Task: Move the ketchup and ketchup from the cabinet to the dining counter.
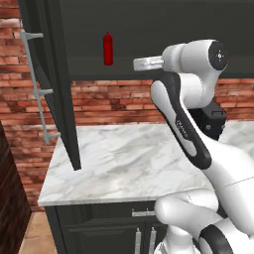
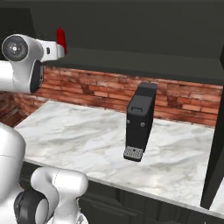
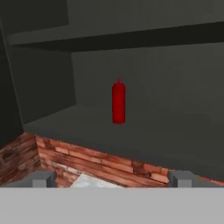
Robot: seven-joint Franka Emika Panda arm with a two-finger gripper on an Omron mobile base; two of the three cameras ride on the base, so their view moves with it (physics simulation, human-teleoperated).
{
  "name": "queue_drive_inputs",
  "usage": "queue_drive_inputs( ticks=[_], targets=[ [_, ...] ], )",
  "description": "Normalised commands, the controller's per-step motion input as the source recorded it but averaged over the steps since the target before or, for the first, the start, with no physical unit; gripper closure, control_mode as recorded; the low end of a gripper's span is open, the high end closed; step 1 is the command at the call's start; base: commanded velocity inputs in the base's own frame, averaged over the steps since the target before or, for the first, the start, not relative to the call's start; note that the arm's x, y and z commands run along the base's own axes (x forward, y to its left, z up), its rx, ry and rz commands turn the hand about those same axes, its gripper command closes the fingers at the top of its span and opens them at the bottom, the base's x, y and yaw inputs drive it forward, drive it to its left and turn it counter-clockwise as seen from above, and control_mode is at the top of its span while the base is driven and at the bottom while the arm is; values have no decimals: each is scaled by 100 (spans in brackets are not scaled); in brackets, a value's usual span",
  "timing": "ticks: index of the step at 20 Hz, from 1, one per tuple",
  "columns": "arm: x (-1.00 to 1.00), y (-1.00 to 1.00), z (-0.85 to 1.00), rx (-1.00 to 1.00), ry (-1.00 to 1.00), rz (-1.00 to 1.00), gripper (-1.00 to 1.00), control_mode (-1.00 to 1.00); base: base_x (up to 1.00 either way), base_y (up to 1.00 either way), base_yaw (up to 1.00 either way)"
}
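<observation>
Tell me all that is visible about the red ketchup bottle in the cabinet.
The red ketchup bottle is small, plain bright red, with a smooth plastic look, a straight round body and a tapered top ending in a narrow tip. No label shows. It stands upright on the dark shelf of the open cabinet, well back from the front edge, above the brick wall. Nothing touches it but the shelf. The open gripper is in front of it, apart from it.

You have a smooth, plain red plastic-looking ketchup bottle (image 3: 118, 102) on the matt dark shelf of the cabinet (image 3: 52, 78). The cabinet's open door (image 1: 54, 84) carries a brushed silver metal handle (image 1: 37, 87). The wall (image 1: 114, 101) is rough red brick. The countertop (image 1: 124, 158) is polished veined marble, slightly glossy.
</observation>
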Motion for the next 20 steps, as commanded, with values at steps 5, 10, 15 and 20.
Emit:
queue_drive_inputs(
  ticks=[5, 10, 15, 20],
  targets=[
    [29, 18, 15, -5, 0, 9, -100, -100, 0, 0, 0],
    [31, 25, -2, -10, -4, -3, -100, -100, 0, 0, 0],
    [49, 15, 0, -3, -1, -5, -100, -100, 0, 0, 0],
    [51, 2, -1, 2, 0, -3, -100, -100, 0, 0, 0]
  ],
)
